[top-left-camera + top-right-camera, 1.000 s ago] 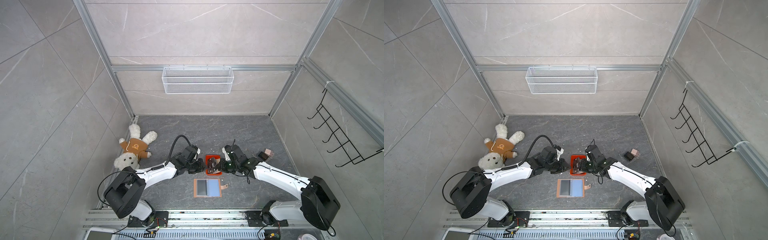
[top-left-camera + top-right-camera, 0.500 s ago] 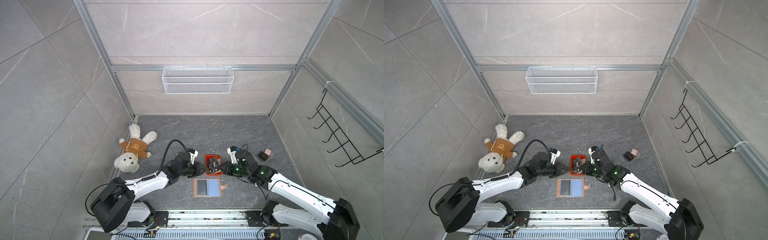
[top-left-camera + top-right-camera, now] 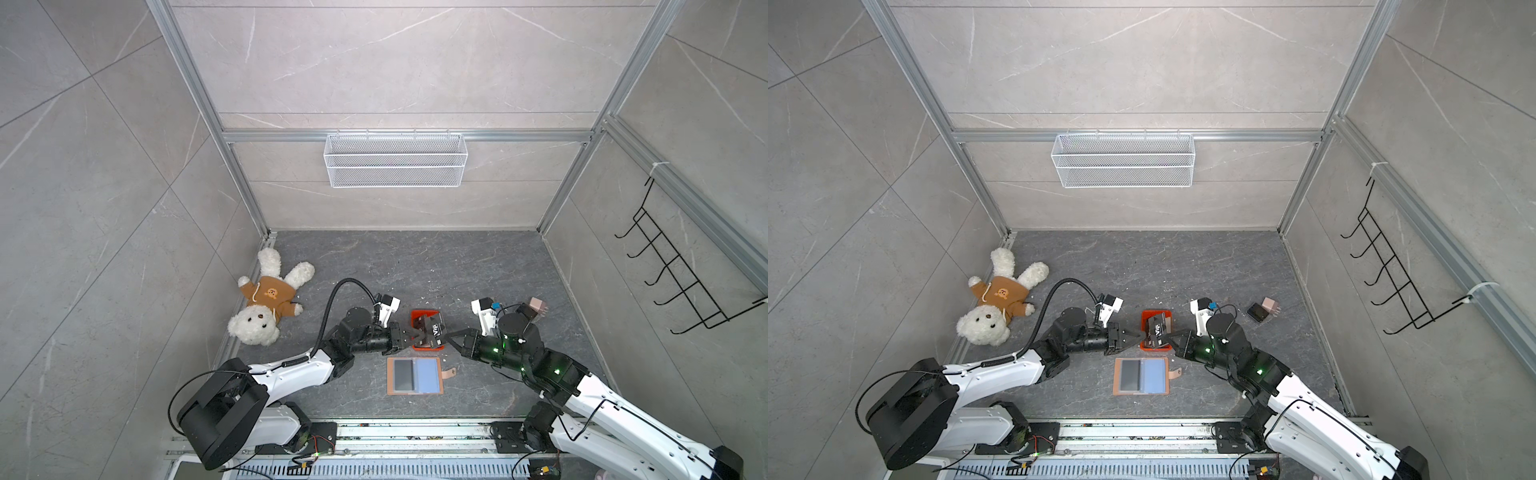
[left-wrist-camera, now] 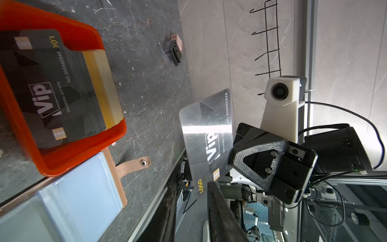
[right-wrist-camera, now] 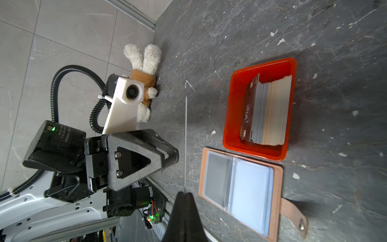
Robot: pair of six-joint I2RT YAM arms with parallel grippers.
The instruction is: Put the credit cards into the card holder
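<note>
At the far left of the desk [image 3: 415, 270], against the wall, a white teddy bear [image 3: 266, 307] in a brown top lay face up. Right of it the left gripper [image 3: 409, 334] reached toward the middle with its jaws a little apart. In the left wrist view a corner of the credit card [image 4: 209, 130] sat in the gap between them; whether it touched either finger could not be told.

Just past those tips stood the orange tray [image 3: 424, 311], which held a leaning stack of credit cards [image 4: 52, 88], a black VIP one outermost and pale ones behind. The card holder [image 3: 428, 374] lay open and flat just beside the tray's near side, its snap tab [image 3: 449, 372] pointing right.

The right gripper [image 5: 185, 198] was pressed together on the black VIP credit card, pinching it by one edge clear of the desk, at the tray's right side. Further right lay a black-and-pink block pair [image 3: 1258, 311].
</note>
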